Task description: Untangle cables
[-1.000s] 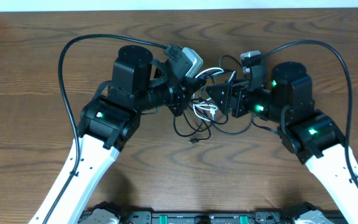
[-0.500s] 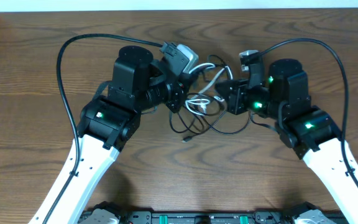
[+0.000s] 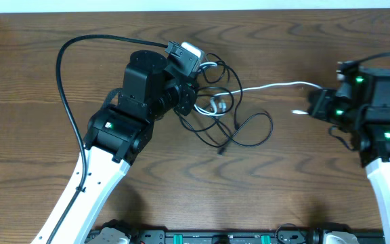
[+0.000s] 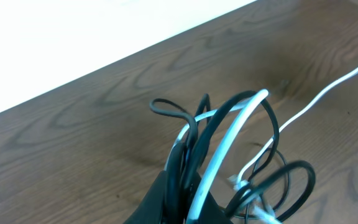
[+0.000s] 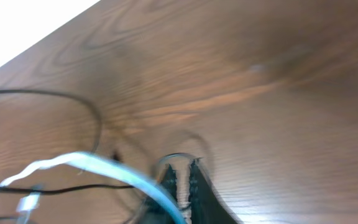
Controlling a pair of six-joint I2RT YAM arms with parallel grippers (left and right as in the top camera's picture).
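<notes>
two jaws clamped tight, pinching cables (image 3: 276,85)

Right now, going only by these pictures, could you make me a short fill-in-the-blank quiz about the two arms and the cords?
1. The cable stretched from the tangle to the right pincer is ___.
2. The tangle's other cords are all ___.
3. The left pincer clamps the tangle, so it is ___, not open.
4. The cords are held over a table of dark ___.

Missing words: white; black; shut; wood.

white arms (image 3: 93,183), black joints (image 3: 144,76), green lights (image 3: 110,125)
</notes>
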